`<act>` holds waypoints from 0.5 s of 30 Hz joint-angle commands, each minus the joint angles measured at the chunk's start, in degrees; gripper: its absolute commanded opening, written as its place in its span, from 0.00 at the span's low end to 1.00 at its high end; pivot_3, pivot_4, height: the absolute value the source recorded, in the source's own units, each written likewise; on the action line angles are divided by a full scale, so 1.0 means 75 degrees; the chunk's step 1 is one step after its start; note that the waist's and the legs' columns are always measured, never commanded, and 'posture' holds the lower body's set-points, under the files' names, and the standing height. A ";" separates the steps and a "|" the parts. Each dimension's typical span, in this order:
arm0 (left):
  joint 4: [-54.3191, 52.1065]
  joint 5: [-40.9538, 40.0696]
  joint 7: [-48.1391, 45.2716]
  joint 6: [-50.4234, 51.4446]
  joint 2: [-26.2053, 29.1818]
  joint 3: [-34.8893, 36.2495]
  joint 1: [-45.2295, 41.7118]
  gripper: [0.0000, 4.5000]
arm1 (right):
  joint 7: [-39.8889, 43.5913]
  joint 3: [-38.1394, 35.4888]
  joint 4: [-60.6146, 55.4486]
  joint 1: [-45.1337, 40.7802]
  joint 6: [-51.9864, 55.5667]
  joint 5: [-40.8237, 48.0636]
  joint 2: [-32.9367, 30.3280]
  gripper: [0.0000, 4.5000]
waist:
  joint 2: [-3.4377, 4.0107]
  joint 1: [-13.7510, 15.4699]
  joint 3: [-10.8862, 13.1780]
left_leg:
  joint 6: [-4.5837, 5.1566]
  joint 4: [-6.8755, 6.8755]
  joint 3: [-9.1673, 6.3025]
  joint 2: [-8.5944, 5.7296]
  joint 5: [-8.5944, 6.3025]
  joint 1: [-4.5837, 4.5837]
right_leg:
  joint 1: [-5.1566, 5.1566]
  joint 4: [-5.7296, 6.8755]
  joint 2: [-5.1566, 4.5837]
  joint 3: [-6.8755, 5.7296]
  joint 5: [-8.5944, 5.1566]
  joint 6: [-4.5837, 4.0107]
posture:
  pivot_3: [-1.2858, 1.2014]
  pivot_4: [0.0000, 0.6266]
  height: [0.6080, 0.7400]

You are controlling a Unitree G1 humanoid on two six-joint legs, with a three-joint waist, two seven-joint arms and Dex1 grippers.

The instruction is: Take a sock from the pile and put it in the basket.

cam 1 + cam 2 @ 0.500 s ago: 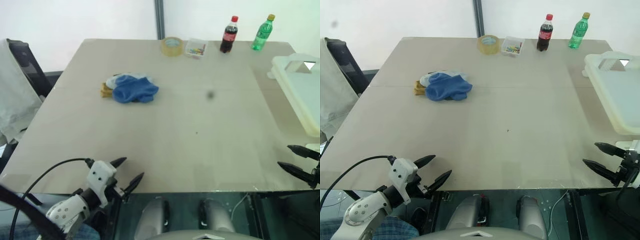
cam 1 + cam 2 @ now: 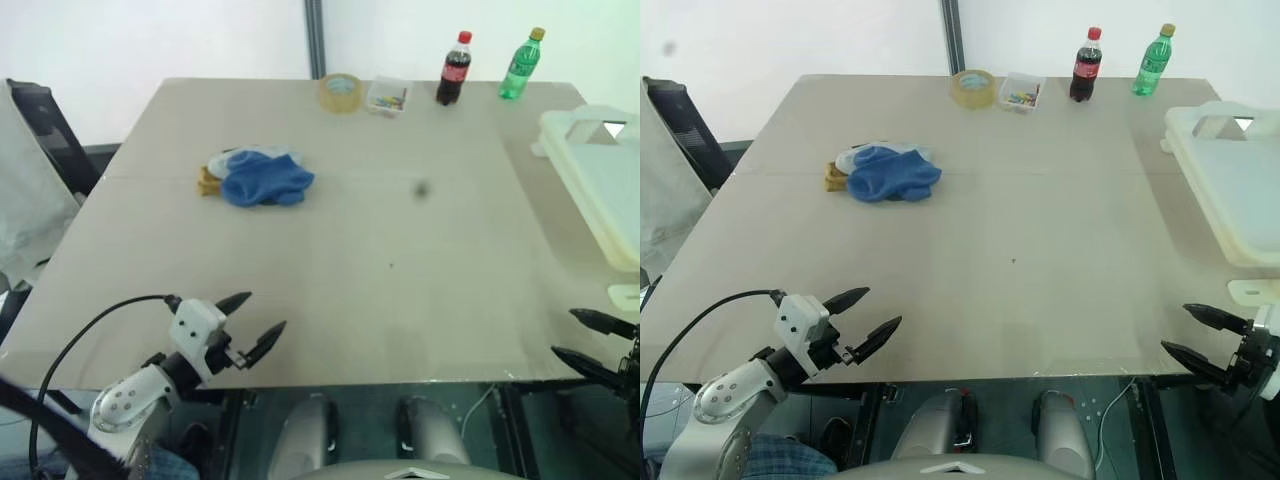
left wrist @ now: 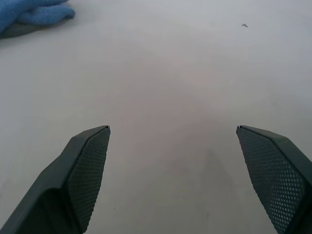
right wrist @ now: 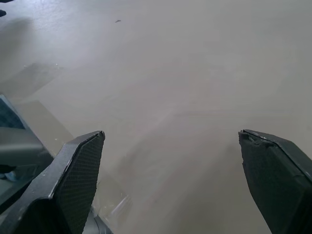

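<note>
The left gripper (image 2: 862, 318) hangs over the near edge of the table (image 2: 1040, 250), toward its near left corner, its two black fingers spread wide with nothing between them; in the left wrist view only bare tabletop lies between the fingers (image 3: 85, 170). The right gripper (image 2: 1202, 335) sits at the near right corner of the table, right at the edge, likewise spread wide and empty.

Further out, the pile (image 2: 883, 172) lies on the left half of the table, beyond the middle toward the far edge, well apart from both grippers. A blue sock covers most of it, with a mustard yellow bit showing at its left side and pale grey at its far side. The basket (image 2: 1230, 180) stands along the right edge of the table, its thick rim and handle cut-out toward the far right corner.

Along the far edge stand a roll of tape (image 2: 973, 88), a small clear box (image 2: 1021, 92) of coloured bits, a cola bottle (image 2: 1085, 65) and a green bottle (image 2: 1151, 62).
</note>
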 commanded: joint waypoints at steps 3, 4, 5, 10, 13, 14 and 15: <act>0.0090 -0.0194 -0.0324 -0.0276 0.0144 0.0319 0.0015 0.98 | -0.0023 -0.0200 -0.0269 0.0004 -0.0139 0.0145 0.0072 1.00 | 0.0000 0.0013 0.0000 | -0.0005 0.0000 -0.0002 -0.0001 -0.0003 0.0000 | 0.0001 0.0001 -0.0001 -0.0002 0.0000 0.0000 | 0.52 0.24 1.00; 0.0127 -0.0199 -0.0351 -0.0294 0.0151 0.0340 0.0019 0.98 | -0.0027 -0.0205 -0.0277 0.0000 -0.0133 0.0144 0.0075 1.00 | 0.0000 0.0012 0.0000 | -0.0005 0.0000 -0.0001 -0.0001 -0.0003 -0.0001 | 0.0000 0.0001 -0.0001 -0.0001 0.0001 -0.0001 | 0.52 0.24 1.00; 0.0164 -0.0209 -0.0371 -0.0312 0.0157 0.0354 0.0013 0.98 | -0.0025 -0.0204 -0.0278 -0.0010 -0.0132 0.0142 0.0076 1.00 | 0.0000 0.0010 0.0000 | -0.0004 0.0000 -0.0001 -0.0001 -0.0002 -0.0001 | 0.0001 0.0000 -0.0001 -0.0001 0.0001 -0.0002 | 0.52 0.24 1.00; 0.0234 -0.0229 -0.0405 -0.0372 0.0156 0.0373 -0.0006 0.98 | -0.0036 -0.0187 -0.0301 -0.0046 -0.0123 0.0141 0.0078 1.00 | 0.0000 0.0006 0.0000 | 0.0009 0.0000 0.0000 -0.0001 0.0005 -0.0001 | 0.0000 0.0001 0.0000 0.0000 0.0002 -0.0004 | 0.52 0.24 1.00; 0.0184 -0.0213 -0.0320 -0.0303 0.0130 0.0314 -0.0083 0.98 | -0.0061 -0.0135 -0.0372 -0.0107 -0.0210 0.0113 0.0124 1.00 | 0.0000 0.0006 0.0000 | 0.0009 0.0002 -0.0001 -0.0001 0.0006 0.0000 | 0.0001 0.0003 0.0000 0.0000 0.0002 -0.0004 | 0.52 0.24 1.00; 0.0175 -0.0209 -0.0304 -0.0284 0.0128 0.0300 -0.0099 0.98 | -0.0066 -0.0116 -0.0416 -0.0122 -0.0246 0.0104 0.0145 1.00 | 0.0000 0.0006 0.0000 | 0.0010 0.0002 -0.0001 -0.0001 0.0006 0.0000 | 0.0001 0.0004 0.0000 -0.0001 0.0002 -0.0004 | 0.52 0.24 1.00; 0.0166 -0.0204 -0.0236 -0.0156 0.0130 0.0257 -0.0156 0.98 | -0.0112 -0.0080 -0.0620 -0.0173 -0.0190 0.0177 0.0180 1.00 | 0.0001 0.0008 -0.0001 | 0.0011 0.0002 -0.0001 -0.0001 0.0007 0.0000 | 0.0001 0.0004 0.0000 -0.0001 0.0002 -0.0003 | 0.52 0.24 1.00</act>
